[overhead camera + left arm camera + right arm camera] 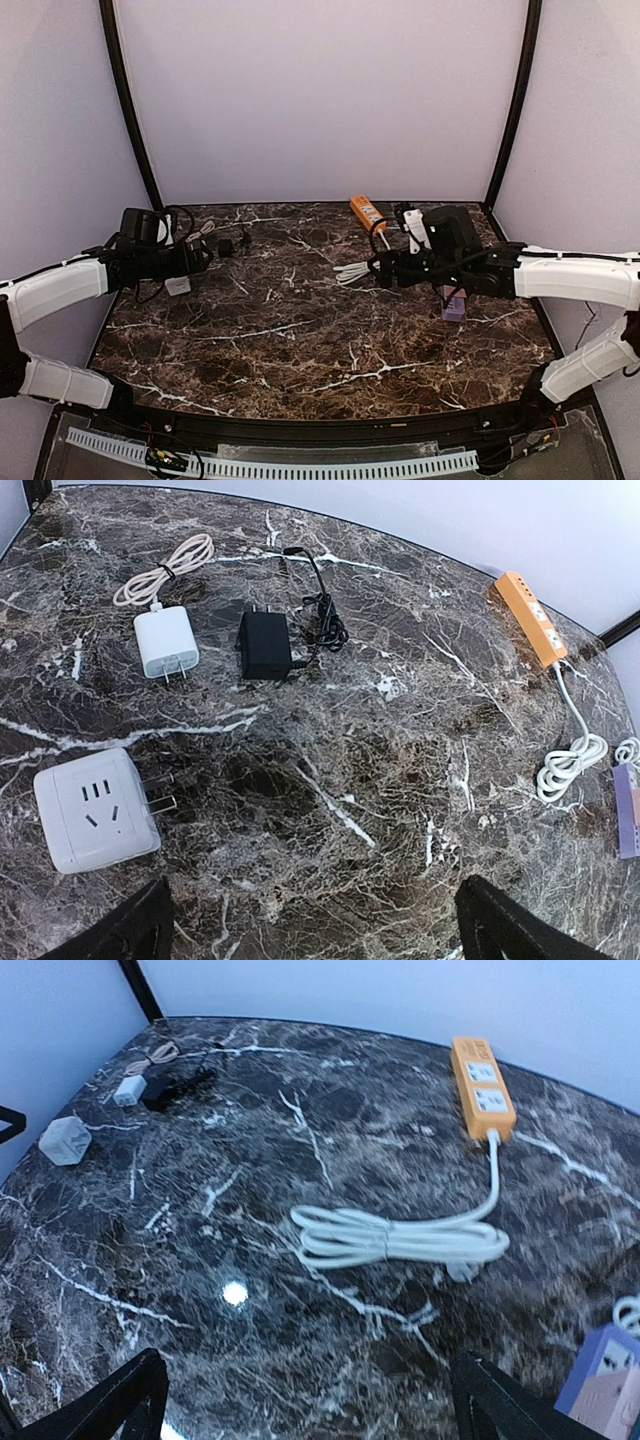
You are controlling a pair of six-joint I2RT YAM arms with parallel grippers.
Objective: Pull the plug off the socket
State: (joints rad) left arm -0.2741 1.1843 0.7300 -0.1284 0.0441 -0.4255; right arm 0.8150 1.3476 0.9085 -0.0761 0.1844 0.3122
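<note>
An orange power strip (367, 212) lies at the back; in the right wrist view (481, 1087) its two sockets look empty. Its white cord (400, 1240) is coiled on the marble, with its plug loose. A purple socket block (600, 1380) (453, 305) lies at the right, half under my right arm; I cannot tell if anything is plugged into it. My right gripper (305, 1400) is open and empty, hovering near the coiled cord. My left gripper (315, 920) is open and empty at the far left, beside a white cube adapter (95, 810) with bare prongs.
A white USB charger (165, 642) with a beige cable and a black adapter (264, 645) with a black cord lie loose at the back left. A white cable loop (628, 1312) lies near the purple block. Enclosure walls stand close on three sides.
</note>
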